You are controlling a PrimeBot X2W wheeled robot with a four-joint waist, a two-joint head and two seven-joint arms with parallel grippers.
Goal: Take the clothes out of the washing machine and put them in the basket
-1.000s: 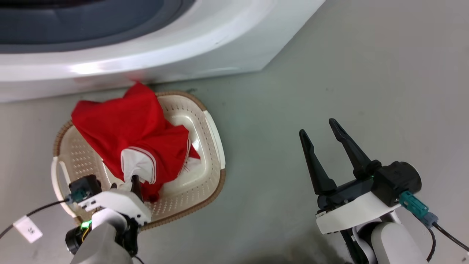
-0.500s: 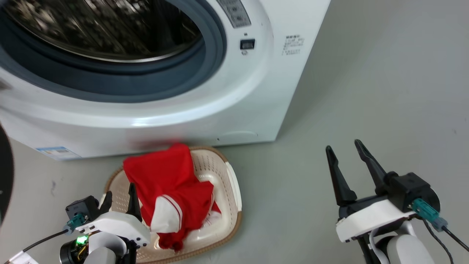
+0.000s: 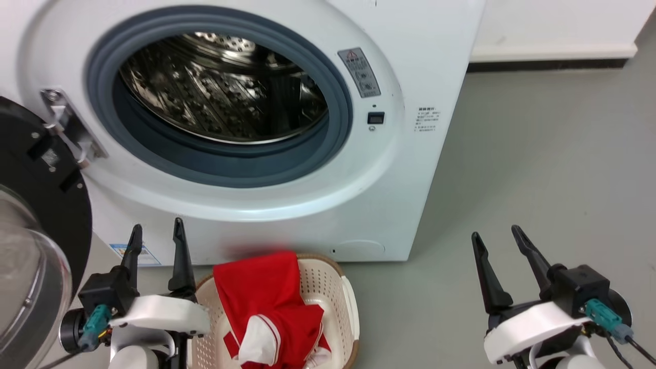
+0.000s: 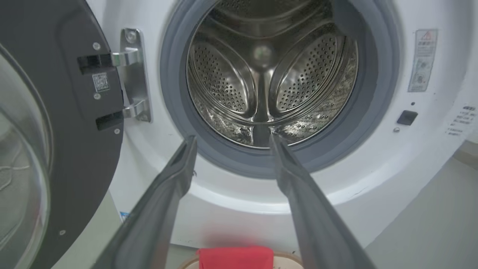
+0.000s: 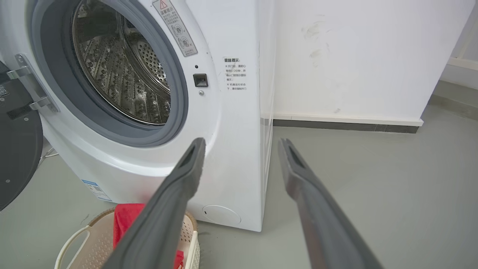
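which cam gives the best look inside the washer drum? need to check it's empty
Left wrist view: it looks straight into the drum, showing back wall, perforated sides and bottom; it looks empty. Head view looks in at an angle, the grey rim cutting off part. Right wrist view catches it obliquely, just part of one side.

White wrists (image 3: pixel 159 312), black fingers (image 3: pixel 180 256), teal plugs (image 3: pixel 596 309)

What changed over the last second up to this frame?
The left hand rose out of the cream perforated plastic basket, its fingers leaving the bright red and white clothes. It is now open and empty, pointing at the large white front-loading washing machine. The head camera tilted up, bringing the steel drum into sight. The clothes stayed draped in the basket, and the right hand stayed open and empty.
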